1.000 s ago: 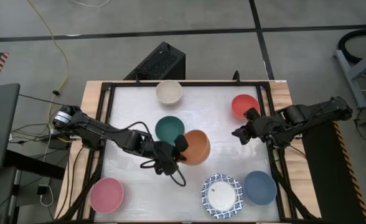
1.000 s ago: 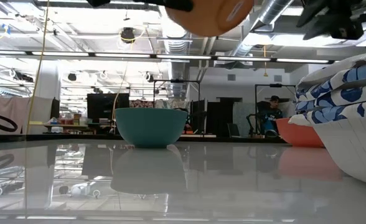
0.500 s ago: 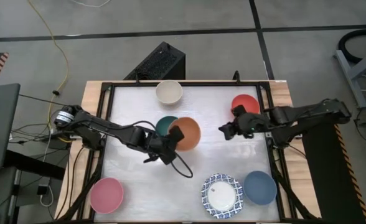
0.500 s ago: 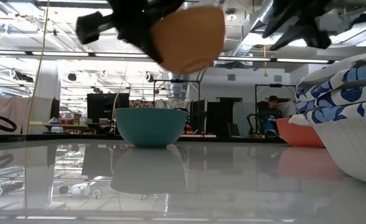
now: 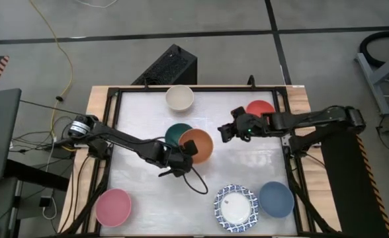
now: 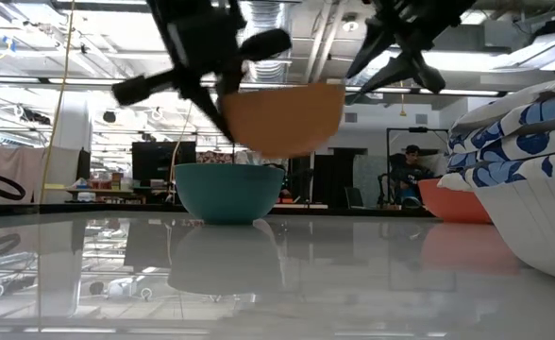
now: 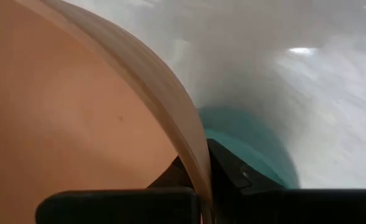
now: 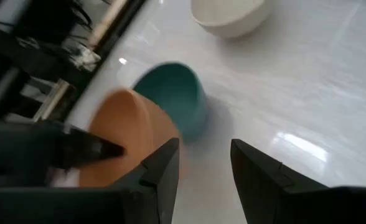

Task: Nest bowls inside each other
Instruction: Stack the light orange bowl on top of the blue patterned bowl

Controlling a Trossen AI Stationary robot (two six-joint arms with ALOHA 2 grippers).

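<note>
Above the green bowl [image 5: 177, 135], left claw [image 5: 186, 151] pinches orange bowl [image 5: 197, 145]; right claw [image 5: 226, 131] seemingly spread.

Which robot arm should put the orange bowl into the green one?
Probably the left: its end effector already grips the orange bowl just above the green bowl. The right end effector hovers open, empty, nearby.

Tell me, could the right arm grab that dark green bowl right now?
Probably not cleanly: the orange bowl, held by the left gripper, hangs partly over the dark green bowl, though the open right gripper hovers nearby.

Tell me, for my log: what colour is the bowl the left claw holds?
Orange bowl, clearest in the high view.
</note>
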